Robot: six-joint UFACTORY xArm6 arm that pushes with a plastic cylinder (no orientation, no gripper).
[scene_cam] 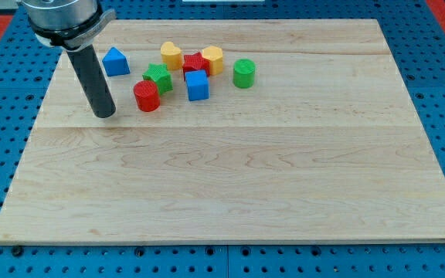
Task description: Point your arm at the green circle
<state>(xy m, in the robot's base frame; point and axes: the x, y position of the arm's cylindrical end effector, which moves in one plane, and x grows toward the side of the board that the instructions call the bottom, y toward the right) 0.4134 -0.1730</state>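
The green circle [243, 73] is a short upright cylinder standing on the table [230, 177] at the right end of a loose cluster of blocks near the view's top, a little apart from its neighbours. Just to its left sits a yellow block [213, 59] with faceted sides, then a red block [195, 64] of unclear shape and a yellow heart-like block [171, 55]; below those lie a blue cube [197, 86], a green star-like block [159, 78] and a red cylinder [147, 96], with a blue triangular block [115, 61] furthest to the view's left. There is no pincer on this arm, so nothing is open, closed or held; the rod ends in my tip [105, 115], resting on the table at the view's left, just beside the red cylinder and well apart from the green circle, with most of the cluster between them. The green circle looks like a small, light, rigid plastic piece with a smooth round wall, and I judge it would slide easily on the polished wood and tend to roll off to one side under an off-centre nudge. Since it cannot be gripped, the sensible contact is the middle of its side wall; its right and lower sides are open, so approaching below the cluster seems safest.
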